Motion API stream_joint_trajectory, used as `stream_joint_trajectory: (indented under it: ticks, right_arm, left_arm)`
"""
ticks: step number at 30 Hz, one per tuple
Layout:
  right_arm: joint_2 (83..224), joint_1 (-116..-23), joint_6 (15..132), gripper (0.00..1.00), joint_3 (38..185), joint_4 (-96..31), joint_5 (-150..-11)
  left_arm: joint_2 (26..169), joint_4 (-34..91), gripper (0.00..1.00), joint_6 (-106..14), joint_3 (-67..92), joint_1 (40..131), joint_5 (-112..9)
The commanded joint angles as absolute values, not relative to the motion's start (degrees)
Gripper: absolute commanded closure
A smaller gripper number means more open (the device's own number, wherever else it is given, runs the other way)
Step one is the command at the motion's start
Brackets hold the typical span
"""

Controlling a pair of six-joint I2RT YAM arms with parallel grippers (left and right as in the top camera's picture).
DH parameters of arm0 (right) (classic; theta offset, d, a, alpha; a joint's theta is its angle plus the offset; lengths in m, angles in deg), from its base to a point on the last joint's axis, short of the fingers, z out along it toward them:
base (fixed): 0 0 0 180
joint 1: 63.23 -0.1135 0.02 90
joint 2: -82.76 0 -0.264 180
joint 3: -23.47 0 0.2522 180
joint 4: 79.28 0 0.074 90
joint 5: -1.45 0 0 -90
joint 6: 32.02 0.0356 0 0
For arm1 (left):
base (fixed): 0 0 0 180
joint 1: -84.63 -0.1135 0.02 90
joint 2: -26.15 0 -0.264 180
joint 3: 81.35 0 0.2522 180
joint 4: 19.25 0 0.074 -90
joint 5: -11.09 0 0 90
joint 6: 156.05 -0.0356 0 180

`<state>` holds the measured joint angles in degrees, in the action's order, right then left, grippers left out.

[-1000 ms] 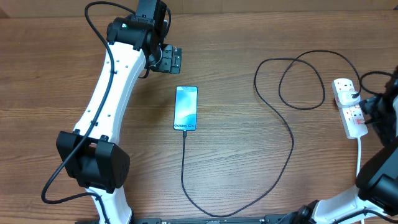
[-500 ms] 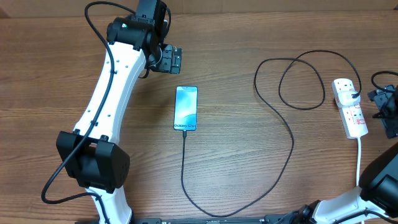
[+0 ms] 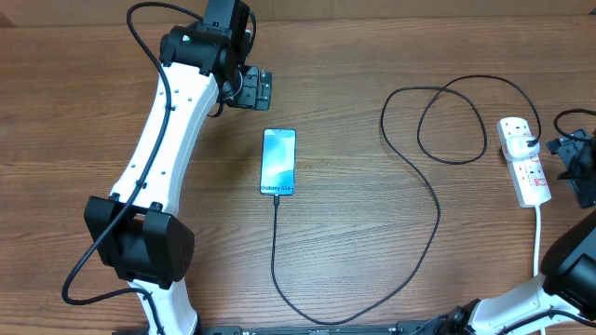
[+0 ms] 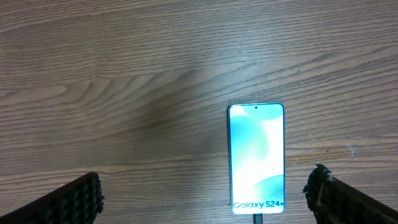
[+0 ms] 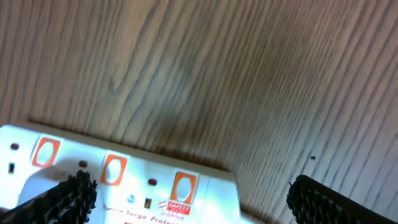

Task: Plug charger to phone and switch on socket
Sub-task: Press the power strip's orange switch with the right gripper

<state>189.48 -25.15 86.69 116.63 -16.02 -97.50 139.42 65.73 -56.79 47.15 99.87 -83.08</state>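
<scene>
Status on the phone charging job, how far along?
Looks done: charger runs into the phone at its bottom edge, its plug sits in the socket. In hand: nothing, left gripper and right gripper both open, right one beside the socket. Left: the red switches; on or off, cannot tell.

White arm links, black joints, looping black cables.

Right gripper cut off at overhead edge; socket blurred, cropped below.
</scene>
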Motion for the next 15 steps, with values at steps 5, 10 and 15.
stream_joint_trajectory:
  ticks: [5, 10, 15]
  right_arm:
    - [193.2, -22.5, 86.4, 0.0, 116.2, -17.1, -93.1]
    - [195.6, -22.4, 85.8, 0.0, 116.0, -17.7, -91.4]
    - [196.2, -22.4, 82.9, 0.0, 116.0, -19.2, -87.0]
  left_arm:
    - [138.5, 65.8, 0.0, -56.6, 47.6, 99.7, -83.8]
    - [138.5, 65.8, 0.0, -56.6, 47.6, 99.7, -83.8]
    - [138.5, 65.8, 0.0, -56.6, 47.6, 99.7, -83.8]
